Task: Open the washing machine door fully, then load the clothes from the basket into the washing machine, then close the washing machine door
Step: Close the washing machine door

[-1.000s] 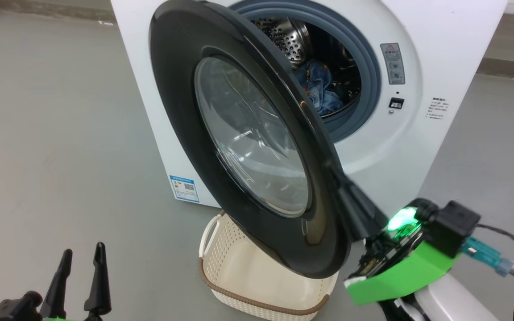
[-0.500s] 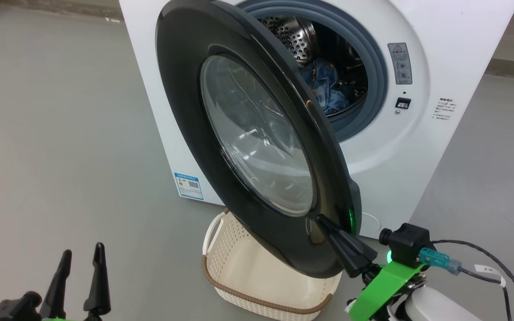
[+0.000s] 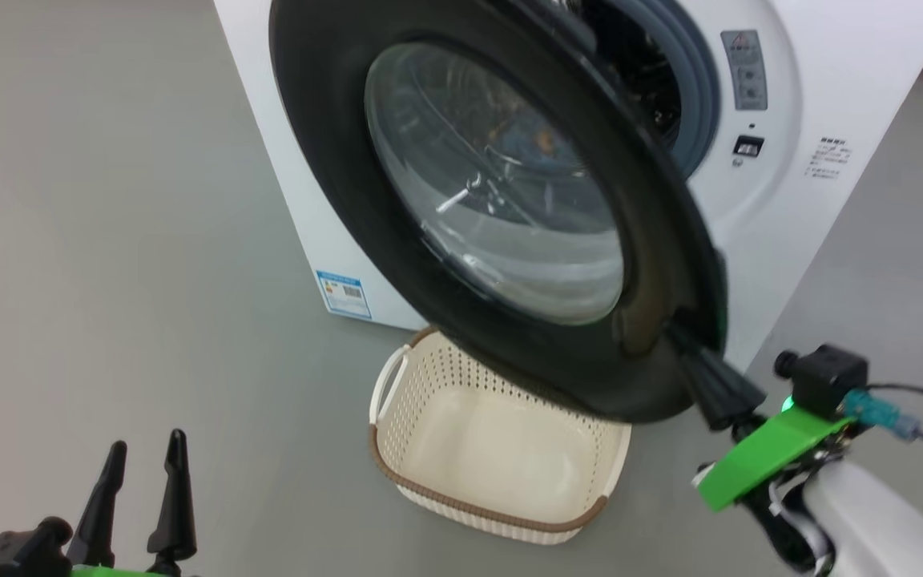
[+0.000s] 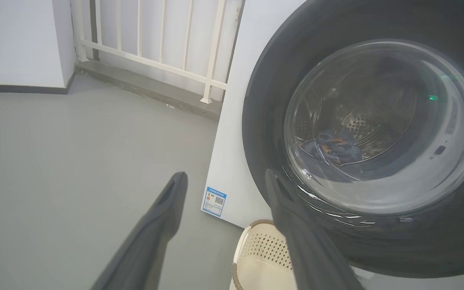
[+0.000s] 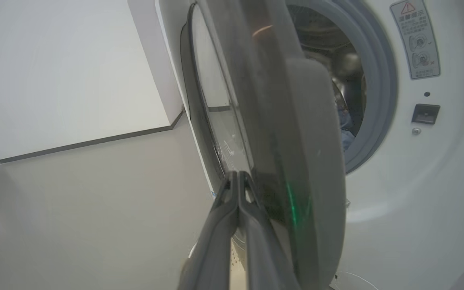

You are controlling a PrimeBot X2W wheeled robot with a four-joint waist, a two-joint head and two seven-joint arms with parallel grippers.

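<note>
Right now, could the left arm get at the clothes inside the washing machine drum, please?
Probably not. The left gripper hangs low and open, off to the left, and the partly open washing machine door stands between it and the clothes inside.

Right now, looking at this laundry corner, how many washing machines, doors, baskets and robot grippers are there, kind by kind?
Washing machine: 1
Door: 1
Basket: 1
Grippers: 2, the left gripper and the right gripper
Total: 5

One washing machine (image 3: 758, 240), one door (image 3: 325, 160), one basket (image 3: 493, 449) and two grippers are counted; one bundle of clothes (image 4: 332, 145) is seen.
</note>
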